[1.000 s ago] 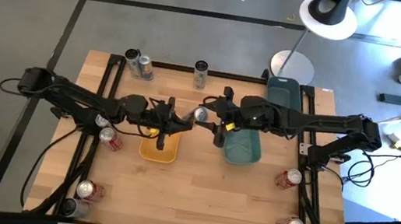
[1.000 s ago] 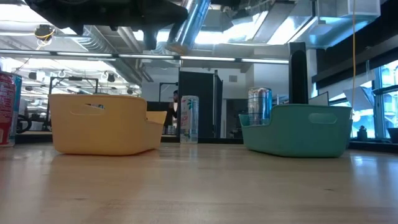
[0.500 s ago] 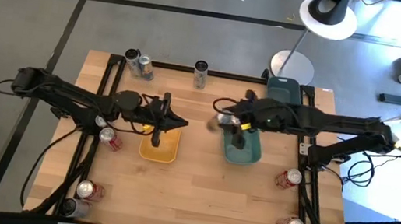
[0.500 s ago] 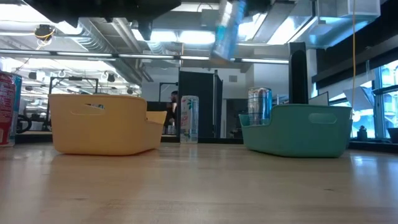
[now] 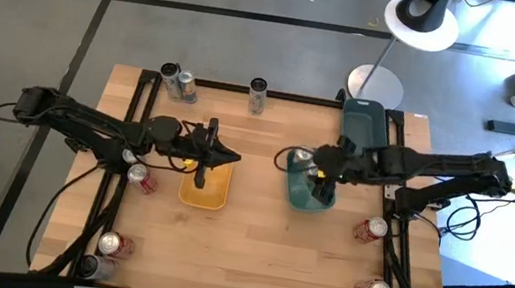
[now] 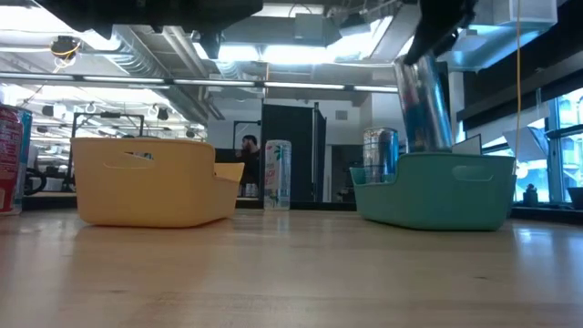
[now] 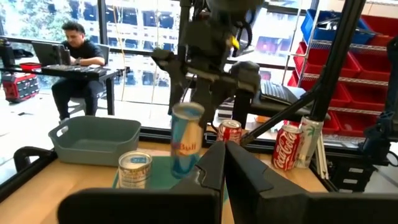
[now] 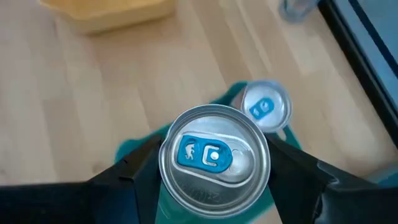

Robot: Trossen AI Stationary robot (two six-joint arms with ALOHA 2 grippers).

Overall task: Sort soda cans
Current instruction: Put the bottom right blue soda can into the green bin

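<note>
The right tool [image 5: 312,162] was clamped on a silver-blue cylindrical metal soda can [image 5: 302,157], holding it upright above the shallow teal rectangular tray [image 5: 316,195], near another silver can [image 8: 265,106] inside that tray. The left tool [image 5: 218,156], fingers closed and empty, hovered over the yellow tray [image 5: 204,189].

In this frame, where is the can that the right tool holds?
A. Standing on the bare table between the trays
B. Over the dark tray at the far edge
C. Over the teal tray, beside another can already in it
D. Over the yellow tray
C: the right tool grips the silver-blue can above the teal tray, where a second can already stands.
</note>
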